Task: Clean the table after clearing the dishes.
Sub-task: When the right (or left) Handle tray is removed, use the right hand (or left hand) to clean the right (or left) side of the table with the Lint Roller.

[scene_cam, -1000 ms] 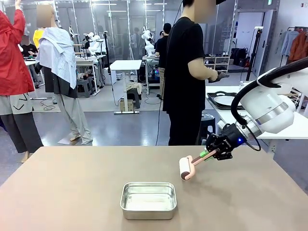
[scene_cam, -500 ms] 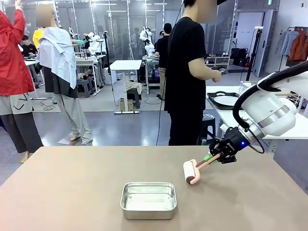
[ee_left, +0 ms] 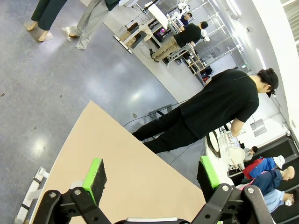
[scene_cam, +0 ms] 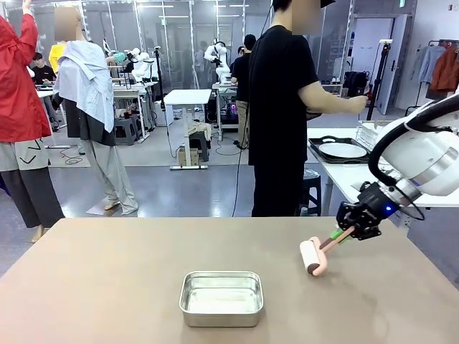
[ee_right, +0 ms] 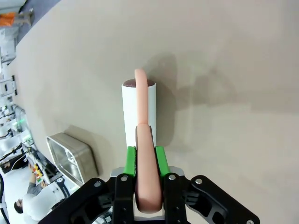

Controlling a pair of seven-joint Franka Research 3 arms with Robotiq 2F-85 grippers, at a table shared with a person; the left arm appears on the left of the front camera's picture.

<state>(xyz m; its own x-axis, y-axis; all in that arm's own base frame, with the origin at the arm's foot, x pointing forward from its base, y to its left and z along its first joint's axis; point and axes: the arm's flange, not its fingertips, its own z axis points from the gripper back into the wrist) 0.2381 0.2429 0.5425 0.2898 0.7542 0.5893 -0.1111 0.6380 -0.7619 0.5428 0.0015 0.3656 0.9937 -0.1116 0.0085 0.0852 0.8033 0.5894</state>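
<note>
On the table (scene_cam: 107,272) — right hand (scene_cam: 346,233) grips lint roller (scene_cam: 313,256), handle part-hidden.

Wide open tan table (scene_cam: 107,279) here, bare all across the nine o'clock half. The one fixed obstacle is the steel pan (scene_cam: 221,297), sitting at six o'clock near the robot's edge. Out at three o'clock the right gripper (scene_cam: 349,233) pinches the pink lint roller (scene_cam: 314,256), its roll down on the tabletop, with clear surface between it and the pan. At twelve o'clock a person (scene_cam: 283,107) stands beyond the far edge.
</note>
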